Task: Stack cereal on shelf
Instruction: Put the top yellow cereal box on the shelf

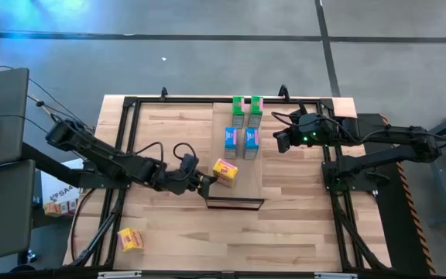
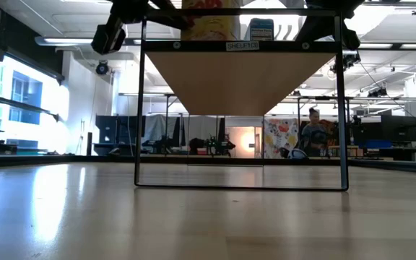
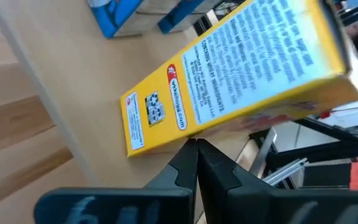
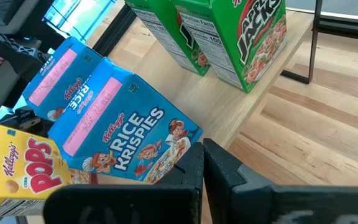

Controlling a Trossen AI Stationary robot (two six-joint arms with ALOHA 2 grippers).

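Yellow box (image 1: 225, 170) sat on the shelf (image 1: 248, 167).
My left pincer (image 1: 204, 184) was clenched empty beside it; nudging could've toppled it.

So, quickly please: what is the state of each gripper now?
Left gripper: shut, empty, fingertips beside the yellow cereal box on the shelf.
Right gripper: shut, empty, near the blue boxes.

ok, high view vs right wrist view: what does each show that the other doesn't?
Only high: the whole shelf, the left gripper by the yellow box on the shelf, and a second yellow box lying on the table off the shelf. Only right wrist: readable box fronts and the right gripper shut, beside the blue boxes. Both: two green boxes, two blue boxes and that yellow box on the shelf.
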